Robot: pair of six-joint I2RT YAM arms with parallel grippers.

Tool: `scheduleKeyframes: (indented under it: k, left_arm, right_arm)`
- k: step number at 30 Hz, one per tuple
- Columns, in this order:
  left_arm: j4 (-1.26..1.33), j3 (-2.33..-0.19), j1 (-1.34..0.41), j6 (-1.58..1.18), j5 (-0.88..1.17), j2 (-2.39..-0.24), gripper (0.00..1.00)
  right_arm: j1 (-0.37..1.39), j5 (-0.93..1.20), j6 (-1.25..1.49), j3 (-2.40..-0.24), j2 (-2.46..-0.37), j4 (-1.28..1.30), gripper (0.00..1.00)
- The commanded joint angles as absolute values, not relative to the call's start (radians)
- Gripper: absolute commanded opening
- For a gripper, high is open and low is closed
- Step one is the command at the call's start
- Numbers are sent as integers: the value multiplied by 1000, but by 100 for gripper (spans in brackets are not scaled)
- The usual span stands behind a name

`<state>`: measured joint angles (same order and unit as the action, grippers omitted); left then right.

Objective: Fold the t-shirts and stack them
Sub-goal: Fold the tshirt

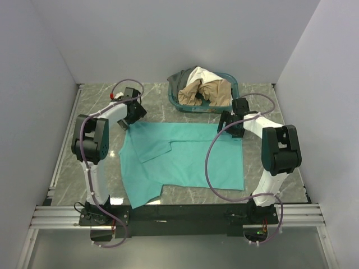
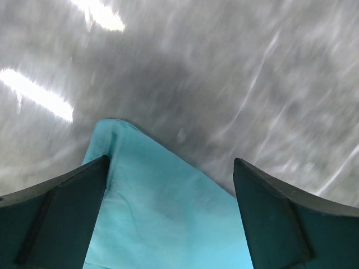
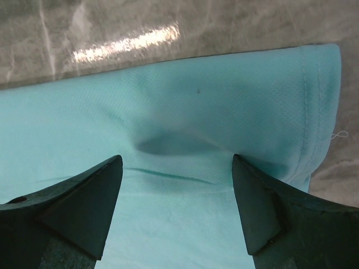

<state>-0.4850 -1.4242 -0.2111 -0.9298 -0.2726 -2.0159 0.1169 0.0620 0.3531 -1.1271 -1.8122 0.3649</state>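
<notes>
Top external view, table (image 1: 269, 112), grey marbled surface; teal-green t-shirt (image 1: 185, 162) spread flat at the centre, between the two arms, with one flap folded over its left half and one corner reaching toward the near edge.

Basket (image 1: 182, 106), oval, teal-blue, at the far side just beyond the spread shirt; contents heaped together: cream-white t-shirt (image 1: 203, 74) on top at the back, tan-beige t-shirt (image 1: 208, 89) in front, dark grey t-shirt (image 1: 180, 81) at the left.

Left gripper (image 1: 133, 115), at the far left corner of the teal-green shirt; left wrist view, left gripper (image 2: 170, 168), jaws wide apart, nothing between them but the shirt's corner and the blurred table beneath; contact with the cloth cannot be told.

Right gripper (image 1: 231, 124), at the far right corner of the same shirt, just beside the basket; right wrist view, right gripper (image 3: 176, 162), jaws apart, astride a shallow pucker in the cloth near the stitched hem; cloth not pinched.
</notes>
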Motion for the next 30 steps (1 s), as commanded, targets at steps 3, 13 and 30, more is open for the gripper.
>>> scheduleKeyframes:
  k: [3,13,30]
  left_arm:
    - [-554,-1583,-163,-897,-292,-2143,99]
    - [-718,-1724,-163,-890,-344,-1990,99]
    - [-1074,-930,-860,-1494,-414,-1297,99]
  right_arm:
    - [110,35,339,-1204,-1856,321,85]
    - [123,-37,330,-1206,-1700,345,87]
    - [130,-127,491,-743,-1241,279,91]
